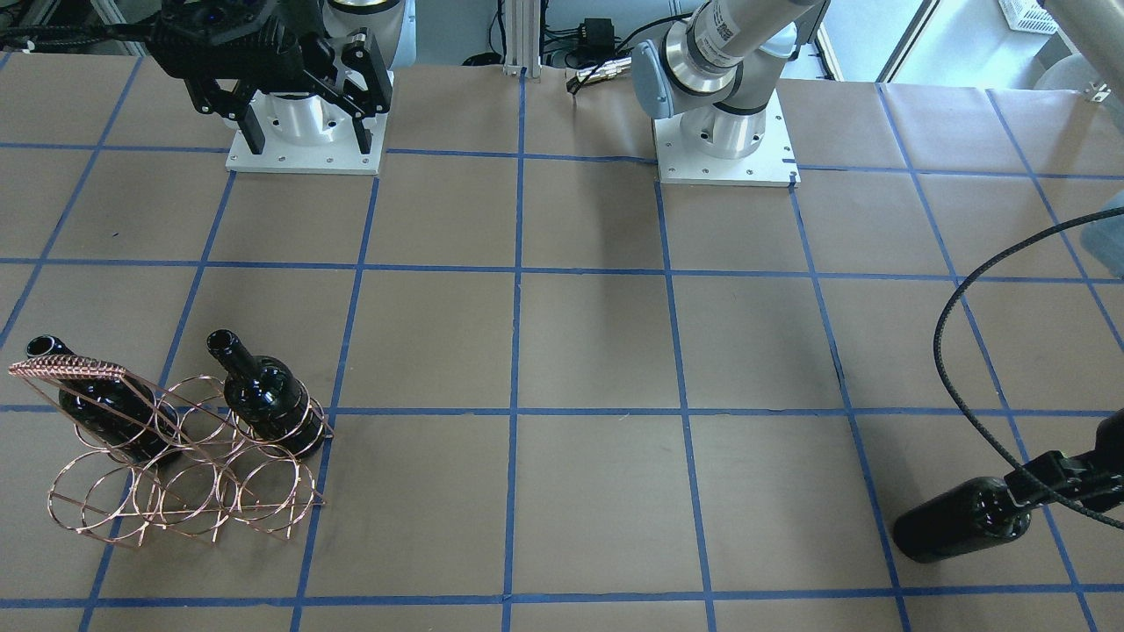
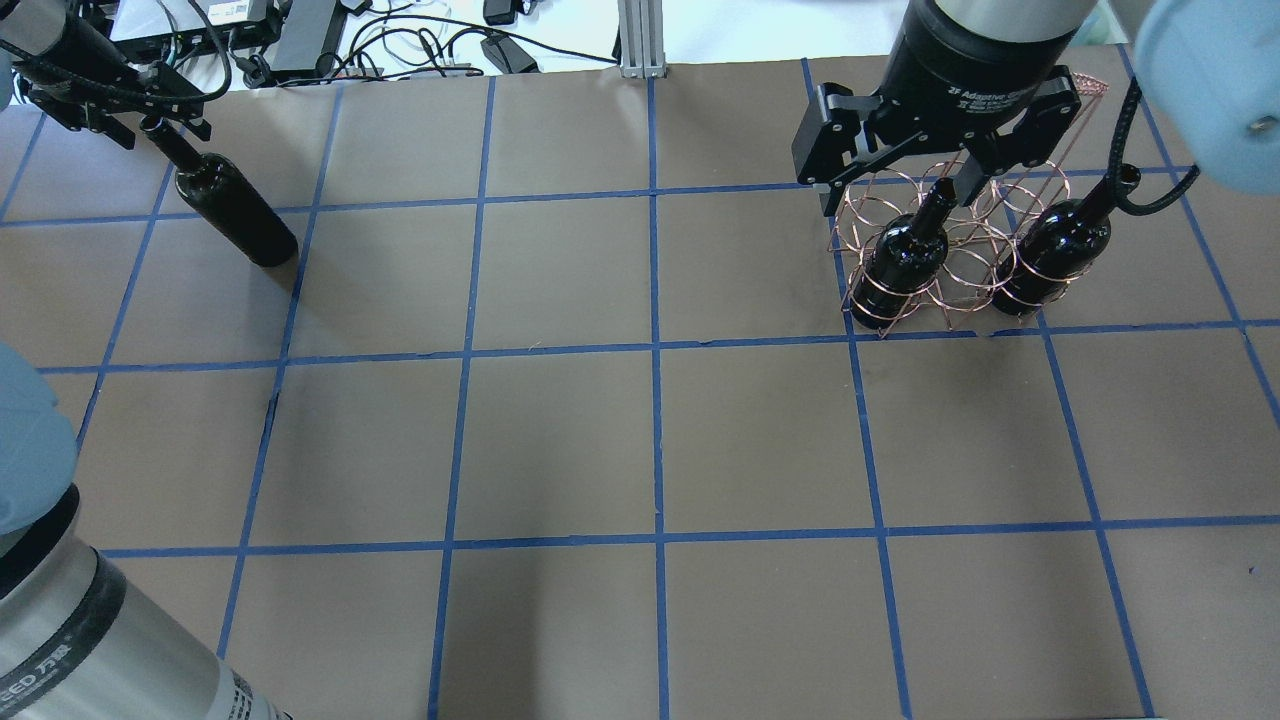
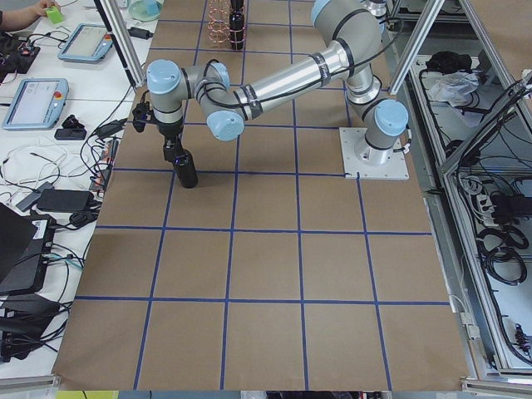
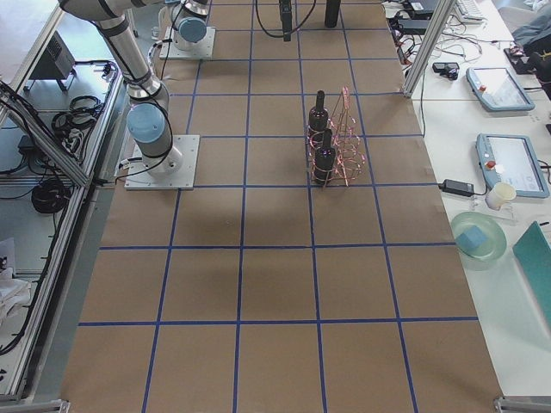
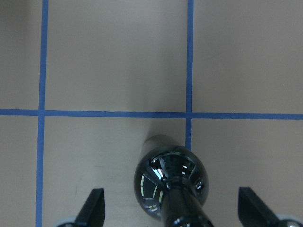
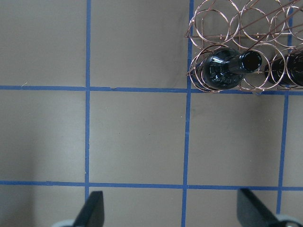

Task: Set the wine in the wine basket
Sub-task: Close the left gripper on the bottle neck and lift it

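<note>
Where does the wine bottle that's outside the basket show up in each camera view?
Front-facing: the loose wine bottle, lower right.
Overhead: bottle upper left.
Exterior left: bottle upper left, under the near arm.
Exterior right: bottle at the top edge, cropped.
Left wrist: bottle bottom centre, between the fingers of the left gripper.
Right wrist: not in it.
Landmark: the wine basket, at the table's opposite end.

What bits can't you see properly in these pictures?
Mouth of the wine at the left gripper: cut off by the left wrist view's bottom edge.
Back of the wine basket: hidden by the right gripper in the overhead view.
One racked bottle: cut off by the right wrist view's right edge.
Basket in the exterior left view: too small, clipped at the top edge.
</note>
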Robot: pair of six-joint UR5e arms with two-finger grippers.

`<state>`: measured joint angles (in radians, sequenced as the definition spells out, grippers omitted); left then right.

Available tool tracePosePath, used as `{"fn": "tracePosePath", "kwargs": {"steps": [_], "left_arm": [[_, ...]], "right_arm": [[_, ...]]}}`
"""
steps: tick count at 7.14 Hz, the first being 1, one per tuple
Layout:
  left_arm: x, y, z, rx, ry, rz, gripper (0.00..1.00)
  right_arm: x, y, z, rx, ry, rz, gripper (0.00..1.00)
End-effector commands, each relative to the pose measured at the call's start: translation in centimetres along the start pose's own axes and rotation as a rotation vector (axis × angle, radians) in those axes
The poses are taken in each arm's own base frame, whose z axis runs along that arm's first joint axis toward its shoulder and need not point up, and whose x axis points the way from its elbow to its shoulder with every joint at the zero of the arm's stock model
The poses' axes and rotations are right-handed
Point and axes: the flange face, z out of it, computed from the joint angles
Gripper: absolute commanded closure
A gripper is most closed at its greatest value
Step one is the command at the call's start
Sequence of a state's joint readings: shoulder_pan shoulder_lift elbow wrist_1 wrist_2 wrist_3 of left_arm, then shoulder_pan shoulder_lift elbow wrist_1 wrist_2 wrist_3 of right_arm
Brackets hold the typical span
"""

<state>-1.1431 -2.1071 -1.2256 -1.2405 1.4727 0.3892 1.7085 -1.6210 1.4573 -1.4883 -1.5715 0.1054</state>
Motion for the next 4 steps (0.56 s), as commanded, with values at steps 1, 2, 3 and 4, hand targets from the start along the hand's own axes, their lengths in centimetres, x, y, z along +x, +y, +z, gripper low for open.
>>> {"fn": "tracePosePath", "kwargs": {"steps": [1, 2, 3, 4], "left_arm": [[-0.02, 0.01, 0.55, -0.013, -0.001, -0.001, 0.14], [0.04, 0.08, 0.26, -0.013, -0.001, -0.001, 0.25], [0.17, 0.09, 0.17, -0.013, -0.001, 0.002, 0.30], [0.33, 0.22, 0.28, -0.022, 0.003, 0.003, 0.48]], "right_arm": [[-0.06, -0.03, 0.06, -0.002, -0.004, -0.001, 0.00], [-0.07, 0.03, -0.01, -0.001, -0.005, 0.000, 0.00], [-0.07, -0.03, 0.06, -0.002, -0.005, 0.000, 0.00], [-0.04, 0.02, -0.01, 0.000, -0.002, 0.000, 0.00]]}}
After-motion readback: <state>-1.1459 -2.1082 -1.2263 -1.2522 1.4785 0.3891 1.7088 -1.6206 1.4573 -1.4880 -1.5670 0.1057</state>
